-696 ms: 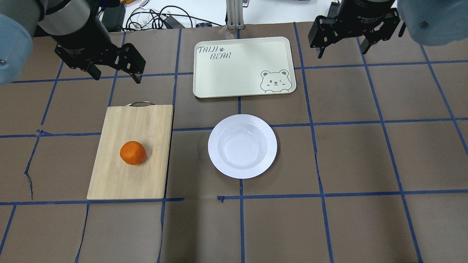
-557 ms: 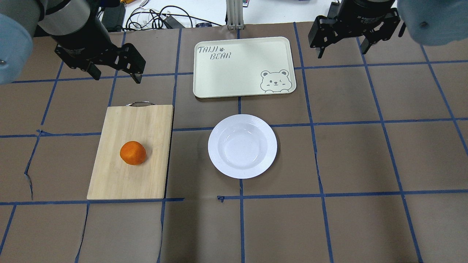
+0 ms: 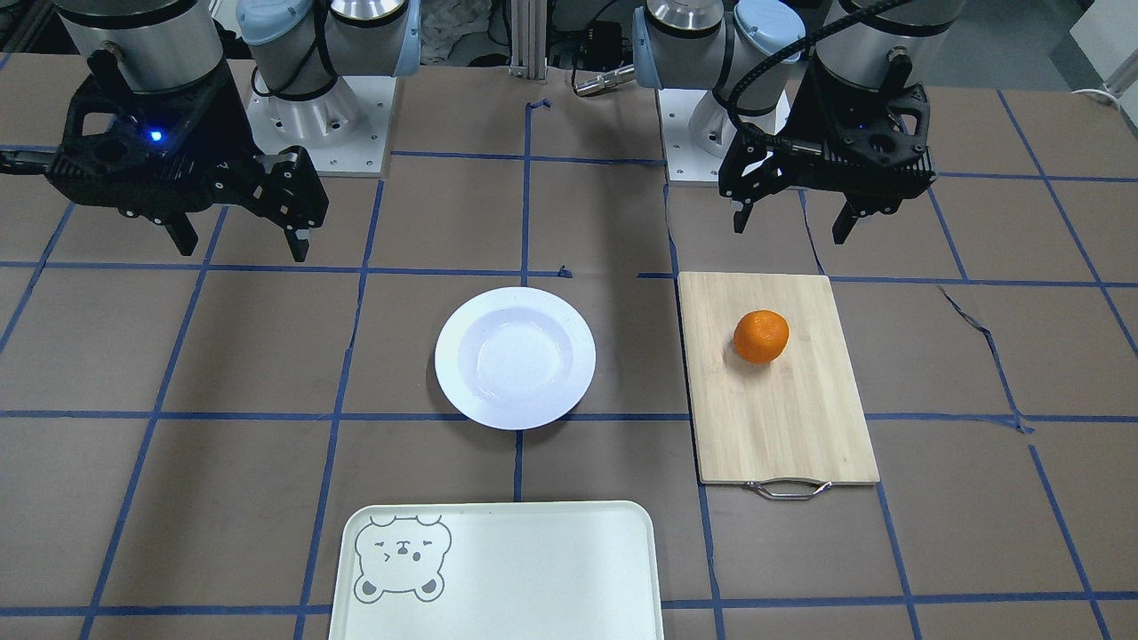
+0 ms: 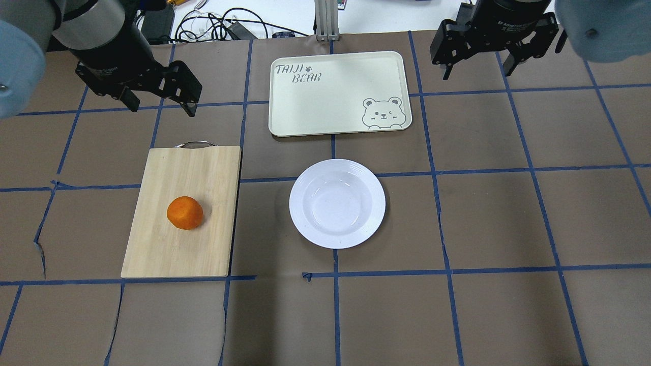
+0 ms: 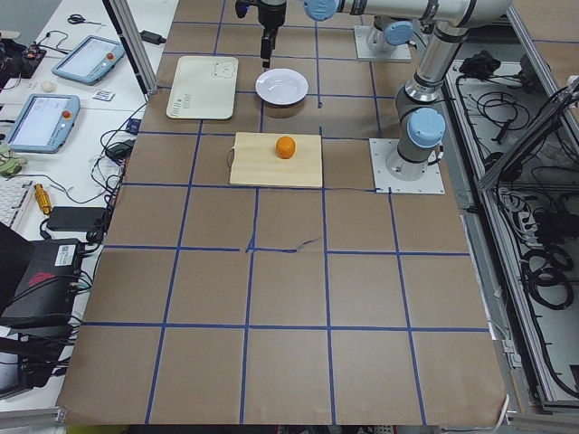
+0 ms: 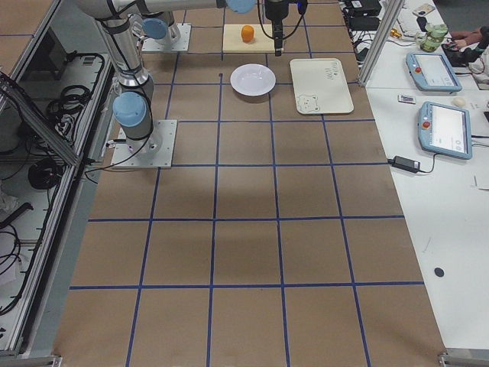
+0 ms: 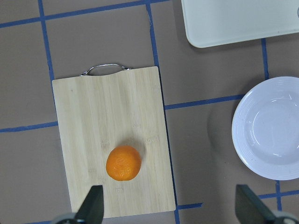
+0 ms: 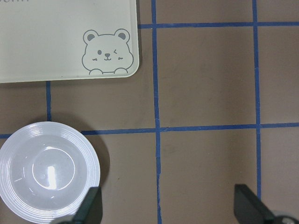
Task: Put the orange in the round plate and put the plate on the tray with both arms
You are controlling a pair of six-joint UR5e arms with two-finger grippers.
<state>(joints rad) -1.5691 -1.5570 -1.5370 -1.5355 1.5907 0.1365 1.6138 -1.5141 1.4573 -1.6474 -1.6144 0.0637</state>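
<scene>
The orange lies on a bamboo cutting board at the left of the overhead view. Beside the board, mid-table, the white round plate holds nothing. Beyond the plate lies the cream tray with a bear face in one corner. My left gripper hangs open above the table, on the same side as the board. My right gripper hangs open to the right of the tray. Neither holds anything.
The board's metal handle points away from the robot. Cables and an aluminium post sit past the table's far edge. Brown mats with blue tape lines cover the table. Both arm bases stand at the robot's side.
Both grippers have shifted only by a few pixels, still open. The orange, plate and tray have not moved.
</scene>
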